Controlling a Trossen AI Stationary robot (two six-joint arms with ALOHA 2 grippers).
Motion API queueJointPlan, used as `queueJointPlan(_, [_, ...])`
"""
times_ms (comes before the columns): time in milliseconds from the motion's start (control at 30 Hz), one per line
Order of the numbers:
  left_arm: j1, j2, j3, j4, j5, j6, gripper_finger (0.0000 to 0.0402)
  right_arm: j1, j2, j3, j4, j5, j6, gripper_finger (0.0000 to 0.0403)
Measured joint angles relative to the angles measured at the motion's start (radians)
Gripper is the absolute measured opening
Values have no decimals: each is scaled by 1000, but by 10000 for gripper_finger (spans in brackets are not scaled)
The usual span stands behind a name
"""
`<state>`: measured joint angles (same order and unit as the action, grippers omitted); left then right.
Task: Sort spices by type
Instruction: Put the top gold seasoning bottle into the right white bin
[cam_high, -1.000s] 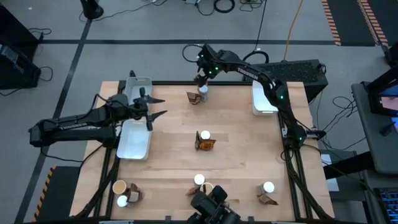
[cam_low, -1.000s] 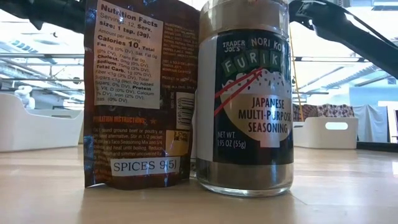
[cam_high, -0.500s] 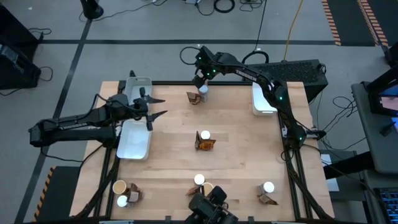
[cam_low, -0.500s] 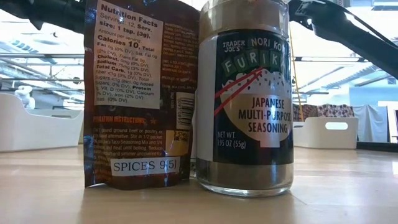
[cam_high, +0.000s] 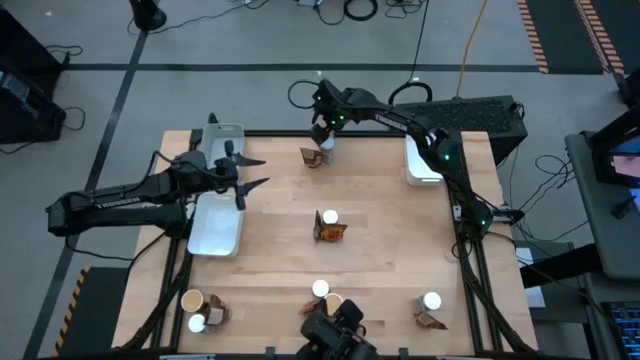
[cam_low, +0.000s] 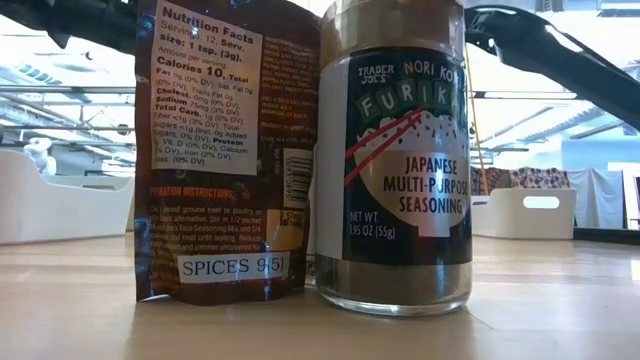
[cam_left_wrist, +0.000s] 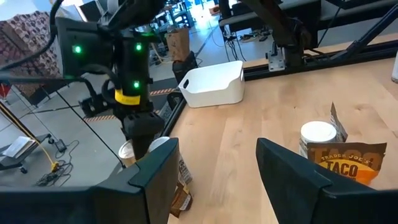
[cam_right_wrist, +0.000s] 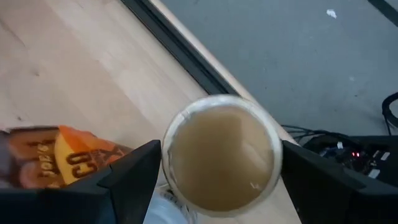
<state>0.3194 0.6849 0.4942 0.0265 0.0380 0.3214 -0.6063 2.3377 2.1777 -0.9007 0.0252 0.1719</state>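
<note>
At the table's far edge stand a tan-topped jar (cam_right_wrist: 221, 158), a white-lidded jar (cam_high: 326, 144) and a brown packet (cam_high: 311, 157). My right gripper (cam_right_wrist: 221, 148) hangs over them, pointing steeply down. It is open, one finger on either side of the tan top, with slim gaps showing. My left gripper (cam_high: 262, 171) waits open above the left trays with nothing between its fingers (cam_left_wrist: 155, 168). Other spices stand in small groups: a white-lidded jar (cam_high: 329, 217) with a packet (cam_high: 331, 233) mid-table, and more along the near edge.
Two white trays (cam_high: 218, 225) (cam_high: 225, 140) lie along the left edge and one (cam_high: 420, 165) at the far right. Jars and packets stand near left (cam_high: 197, 323), near centre (cam_high: 320, 289) and near right (cam_high: 432, 300). A packet (cam_low: 225, 150) and a seasoning jar (cam_low: 395, 160) fill the low view.
My right gripper has sunk a little toward the jars at the far edge and tipped slightly, staying open. The spices have not moved.
</note>
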Motion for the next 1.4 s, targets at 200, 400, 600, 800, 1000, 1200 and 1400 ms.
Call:
queueJointPlan(200, [2,0,0,-4,0,2,219,-1,21,1,12,-3,12,304])
queueJointPlan(400, [2,0,0,-7,-7,5,219,0,25,1,14,1,12,304])
queueJointPlan(600, [2,0,0,-7,-9,8,219,0,25,1,18,3,12,287])
queueJointPlan(800, [2,0,0,-7,-11,8,219,0,26,1,35,2,19,251])
queueJointPlan(1000, [2,0,0,-10,-12,8,219,1,26,1,35,2,27,251])
queueJointPlan(1200, [2,0,0,-10,-12,8,219,4,24,1,35,-4,19,248])
queueJointPlan(1400, [2,0,0,-9,-14,8,219,4,-20,1,31,-5,16,248])
